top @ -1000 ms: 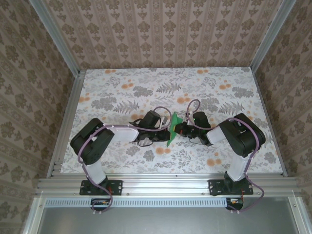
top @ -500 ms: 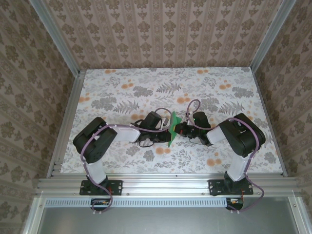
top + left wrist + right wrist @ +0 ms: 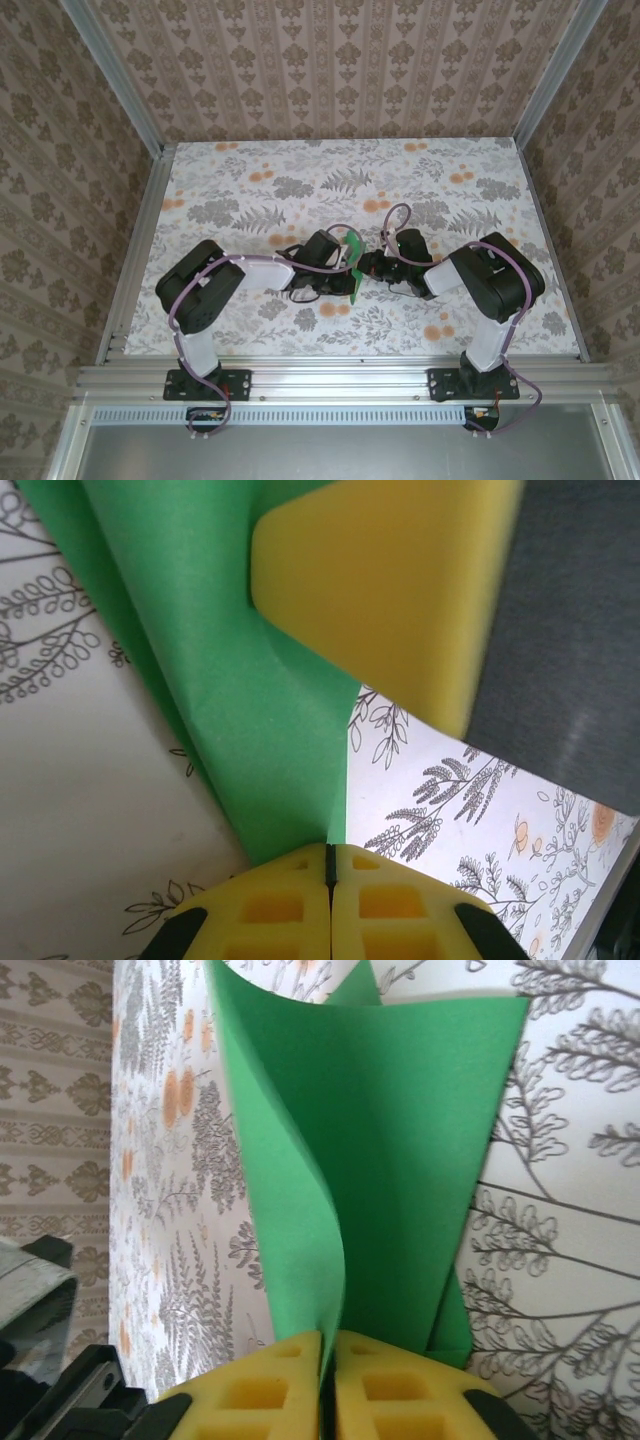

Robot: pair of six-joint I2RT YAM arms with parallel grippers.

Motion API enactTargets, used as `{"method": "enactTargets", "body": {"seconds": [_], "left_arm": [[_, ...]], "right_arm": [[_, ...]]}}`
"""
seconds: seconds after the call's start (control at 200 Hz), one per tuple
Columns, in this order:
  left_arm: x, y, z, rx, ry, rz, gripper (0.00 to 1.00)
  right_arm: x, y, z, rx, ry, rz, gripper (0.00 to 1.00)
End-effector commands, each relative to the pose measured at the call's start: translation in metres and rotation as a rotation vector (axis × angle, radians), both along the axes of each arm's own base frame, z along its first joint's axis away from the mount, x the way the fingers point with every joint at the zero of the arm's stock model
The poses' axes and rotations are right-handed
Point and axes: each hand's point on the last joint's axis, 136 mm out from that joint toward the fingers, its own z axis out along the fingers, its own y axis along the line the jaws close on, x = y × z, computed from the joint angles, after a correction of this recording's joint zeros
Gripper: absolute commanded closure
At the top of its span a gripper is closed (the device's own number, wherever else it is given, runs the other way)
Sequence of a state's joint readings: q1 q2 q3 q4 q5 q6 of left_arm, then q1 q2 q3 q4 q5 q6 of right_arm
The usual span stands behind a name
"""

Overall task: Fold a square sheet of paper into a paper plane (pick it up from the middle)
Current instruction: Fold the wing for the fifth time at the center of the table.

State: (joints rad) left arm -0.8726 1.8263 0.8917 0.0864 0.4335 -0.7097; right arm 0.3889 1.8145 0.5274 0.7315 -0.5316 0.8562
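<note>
Together the left end effector (image 3: 328,865) and right end effector (image 3: 328,1355) pinch one square sheet of paper (image 3: 354,282).

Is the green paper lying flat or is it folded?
Folded. The green paper bends into layers that meet in the right gripper, and the left gripper pinches it too.

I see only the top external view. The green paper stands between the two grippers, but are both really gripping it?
Observer: The left one, yes: in the left wrist view the left gripper is shut on the green paper.
Operator: And the right?
Observer: In the right wrist view the right gripper pinches it too.
Operator: Is the paper flat?
Observer: No, folded: its layers bow apart above that gripper.
</note>
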Motion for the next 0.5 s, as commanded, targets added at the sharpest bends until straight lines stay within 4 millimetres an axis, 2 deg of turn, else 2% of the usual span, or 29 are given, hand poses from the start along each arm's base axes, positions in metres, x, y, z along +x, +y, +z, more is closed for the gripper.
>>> {"method": "enactTargets", "body": {"seconds": [0.0,0.12,0.315,0.495], "left_arm": [[-0.005,0.008,-0.015,0.087,0.002,-0.028,0.94],[-0.005,0.006,-0.010,0.079,-0.005,-0.032,0.94],[-0.009,-0.005,0.014,-0.034,0.003,-0.041,0.88],[-0.020,-0.006,0.012,-0.085,0.032,-0.045,0.85]], "right_arm": [[-0.020,-0.053,-0.071,-0.292,0.164,-0.130,0.93],[-0.020,-0.057,-0.072,-0.334,0.175,-0.124,0.99],[-0.020,-0.059,-0.075,-0.361,0.189,-0.123,1.00],[-0.019,-0.059,-0.076,-0.362,0.193,-0.124,1.00]]}}
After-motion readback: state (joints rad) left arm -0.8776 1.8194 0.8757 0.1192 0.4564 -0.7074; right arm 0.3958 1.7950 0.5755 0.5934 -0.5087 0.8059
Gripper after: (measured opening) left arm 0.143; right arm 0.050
